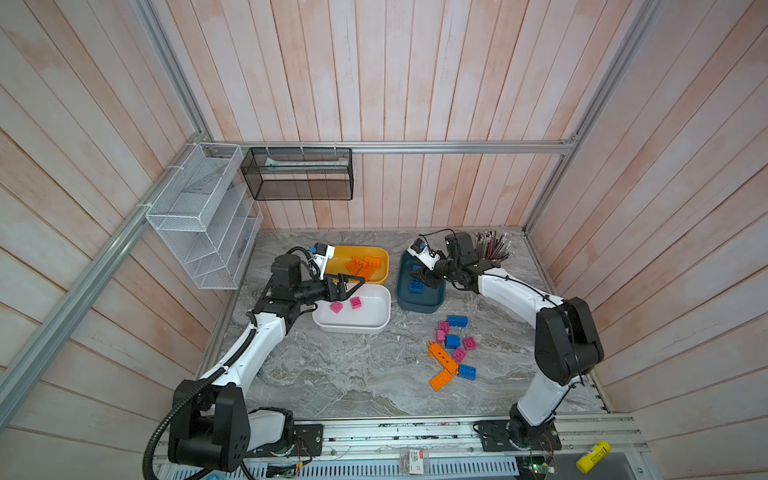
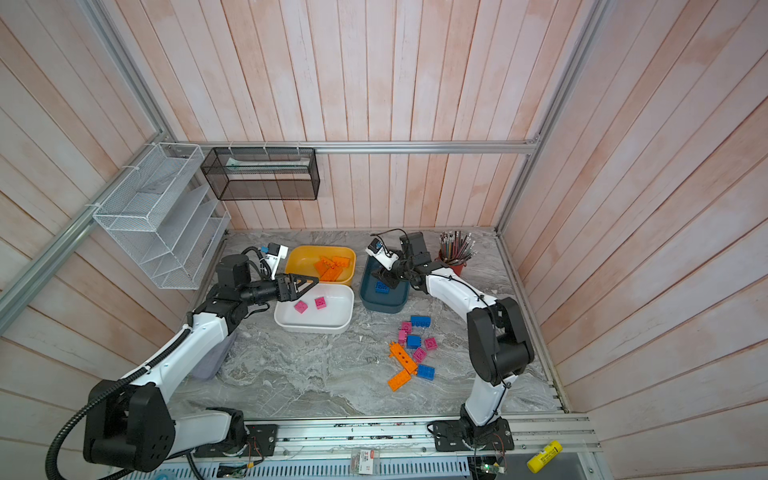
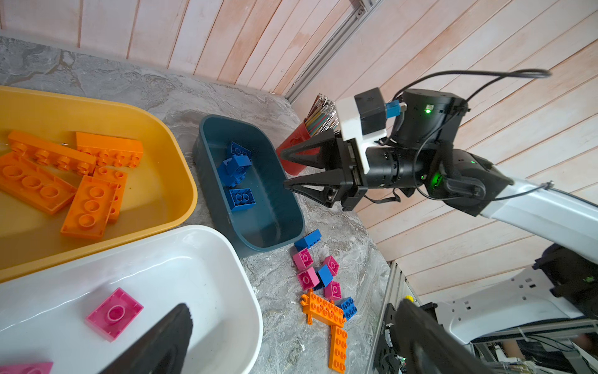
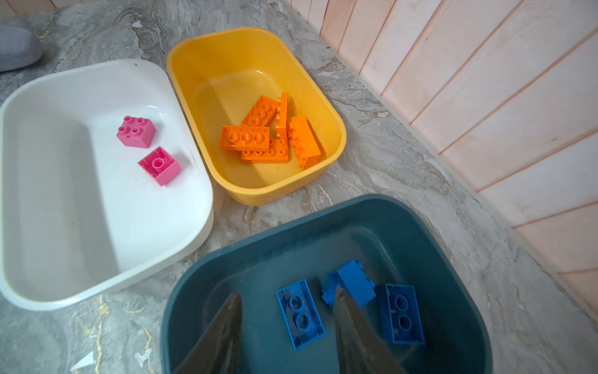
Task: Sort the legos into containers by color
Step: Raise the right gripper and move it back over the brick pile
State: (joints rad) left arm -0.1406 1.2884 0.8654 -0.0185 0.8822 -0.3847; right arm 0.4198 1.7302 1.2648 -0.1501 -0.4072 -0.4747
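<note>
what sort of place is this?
Probably a lab robot cell mocked up as a desk: pale wood-plank walls on an aluminium frame, grey marble-look tabletop, white wire mesh rack and red pencil cup.

Three tubs [image 1: 374, 312] sit at the back — loose bricks [image 1: 451, 341] lie before the rightmost.

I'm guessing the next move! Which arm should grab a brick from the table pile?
Probably the right. The loose legos lie on its side, and the right gripper is open and empty above the teal tub. The left gripper hovers farther off, over the white tub.
</note>
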